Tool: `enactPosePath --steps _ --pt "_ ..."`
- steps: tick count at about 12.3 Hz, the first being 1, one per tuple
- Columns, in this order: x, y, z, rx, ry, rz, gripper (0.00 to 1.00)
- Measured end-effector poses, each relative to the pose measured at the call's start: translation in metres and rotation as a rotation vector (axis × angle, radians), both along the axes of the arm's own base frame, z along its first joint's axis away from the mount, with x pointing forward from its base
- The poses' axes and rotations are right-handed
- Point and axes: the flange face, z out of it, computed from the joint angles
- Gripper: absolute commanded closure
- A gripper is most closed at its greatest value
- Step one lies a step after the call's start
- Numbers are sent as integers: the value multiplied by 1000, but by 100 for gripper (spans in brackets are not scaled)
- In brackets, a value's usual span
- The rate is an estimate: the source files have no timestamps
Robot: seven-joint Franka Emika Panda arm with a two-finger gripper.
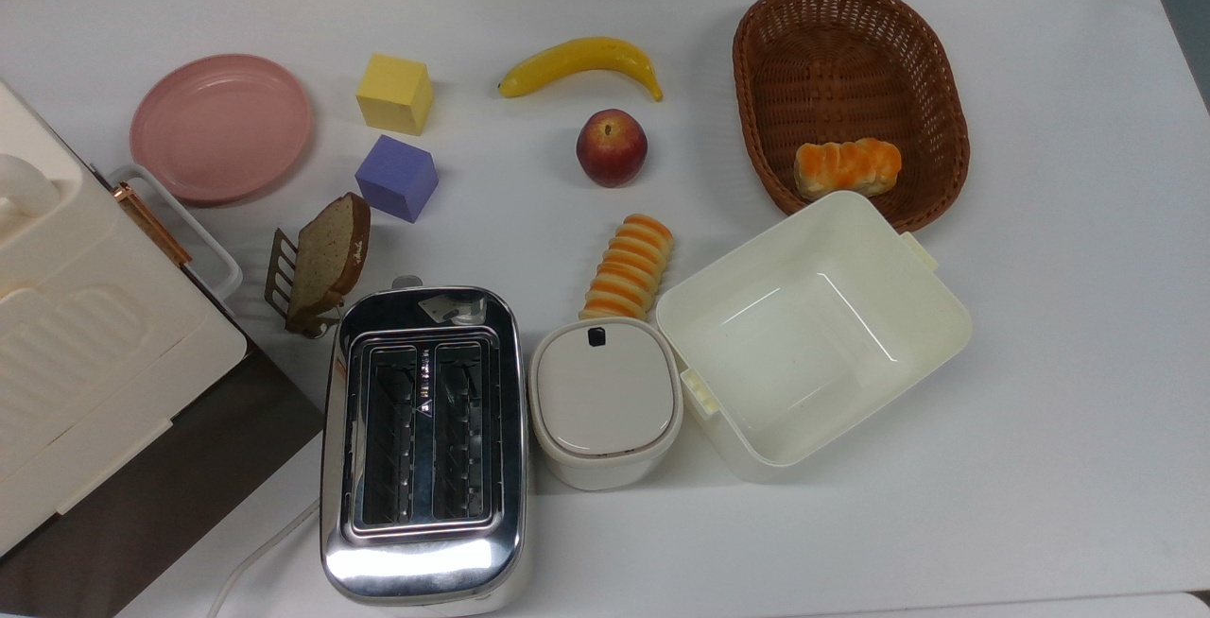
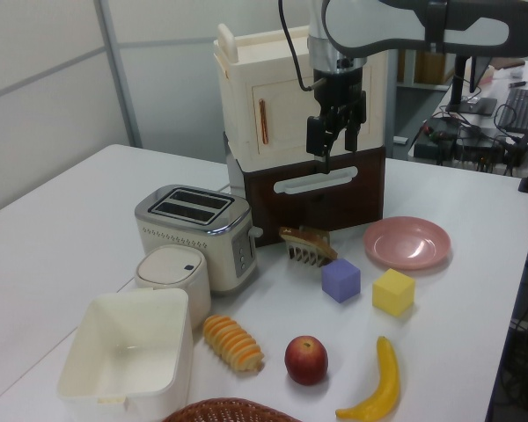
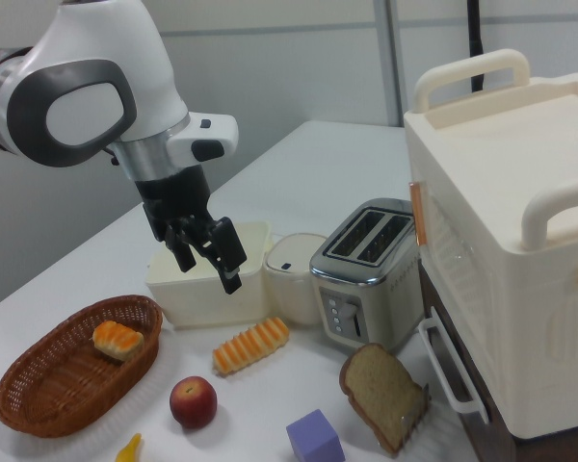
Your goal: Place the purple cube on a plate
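Note:
The purple cube (image 1: 397, 178) sits on the white table between the yellow cube (image 1: 394, 94) and a bread slice on a rack (image 1: 326, 259). The pink plate (image 1: 221, 127) lies bare to the top view's left of both cubes. In the left view the purple cube (image 2: 341, 280) rests in front of the plate (image 2: 407, 242). My gripper (image 2: 334, 145) hangs high above the table in front of the cabinet, well above and behind the cube, open and holding nothing. The right view has the gripper (image 3: 208, 258) up over the white bin, far from the cube (image 3: 315, 438).
A tall white cabinet (image 2: 286, 105) stands behind the plate. A toaster (image 1: 423, 443), lidded pot (image 1: 605, 401), open white bin (image 1: 922, 334) and striped roll (image 1: 629, 266) crowd the front. An apple (image 1: 612, 146), banana (image 1: 581, 60) and wicker basket (image 1: 756, 51) with a roll lie to the top view's right.

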Motion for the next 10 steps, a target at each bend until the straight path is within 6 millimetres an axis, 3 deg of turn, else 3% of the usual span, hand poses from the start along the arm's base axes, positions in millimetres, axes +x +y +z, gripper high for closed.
enactPosePath --steps 6,10 --pt "-1 -6 -3 3 7 6 0" --pt "-8 -2 -34 10 -27 -54 0"
